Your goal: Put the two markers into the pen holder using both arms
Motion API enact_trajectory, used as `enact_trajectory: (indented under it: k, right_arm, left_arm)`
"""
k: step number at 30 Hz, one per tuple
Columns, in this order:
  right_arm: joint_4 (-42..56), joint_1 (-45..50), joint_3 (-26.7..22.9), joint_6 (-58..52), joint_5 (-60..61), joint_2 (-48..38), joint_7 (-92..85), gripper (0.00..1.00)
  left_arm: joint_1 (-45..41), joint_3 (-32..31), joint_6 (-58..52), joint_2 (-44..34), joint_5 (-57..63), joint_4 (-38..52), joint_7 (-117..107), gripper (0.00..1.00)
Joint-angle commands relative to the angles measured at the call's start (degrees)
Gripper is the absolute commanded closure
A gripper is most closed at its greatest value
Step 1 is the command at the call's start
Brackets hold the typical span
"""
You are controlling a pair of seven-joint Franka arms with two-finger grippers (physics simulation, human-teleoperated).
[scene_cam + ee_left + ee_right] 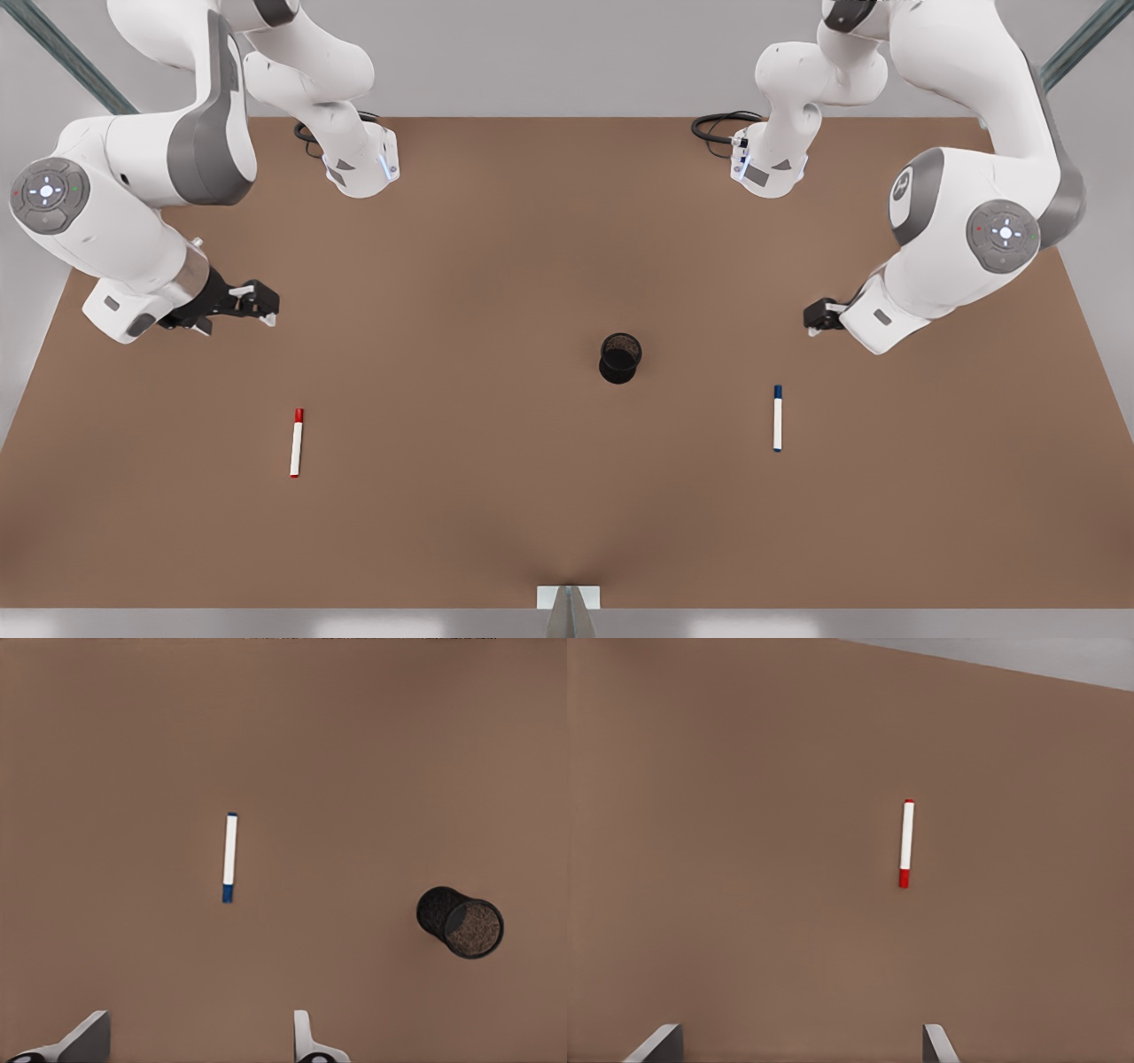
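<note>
Hanging wide open and empty, the left tool (817, 316) faces the blue marker (777, 418), the right tool (252, 301) the red marker (297, 442).

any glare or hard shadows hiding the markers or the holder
Front view: even light, no glare; red marker, blue marker and holder read clearly, shadows faint. Left wrist view: the holder's mesh looks slightly soft. Right wrist view: the red marker is crisp on plain brown table.

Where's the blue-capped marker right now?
The blue-capped marker lies flat on the table at the front view's right, beyond the pen holder and below the left gripper.
</note>
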Motion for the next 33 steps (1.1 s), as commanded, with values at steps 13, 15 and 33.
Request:
enact_trajectory:
  k: [13, 15, 33]
  right_arm:
    - [-0.05, 0.25, 0.74, -3.11, -1.67, -2.17, -0.91, 0.0]
    - [-0.66, 2.01, -0.41, -3.63, -2.46, -3.84, -0.29, 0.0]
    - [-2.87, -1.15, -0.93, 26.42, 1.41, 18.55, 2.52, 0.01]
  left_arm:
    - [-1.07, 0.85, 37.15, 16.55, 0.19, -12.65, -1.39, 0.0]
    - [-0.9, 2.09, 39.95, 16.64, 0.19, -15.28, -1.3, 0.0]
    - [0.77, 3.05, 52.44, 25.7, 0.1, -18.46, 0.72, 0.14]
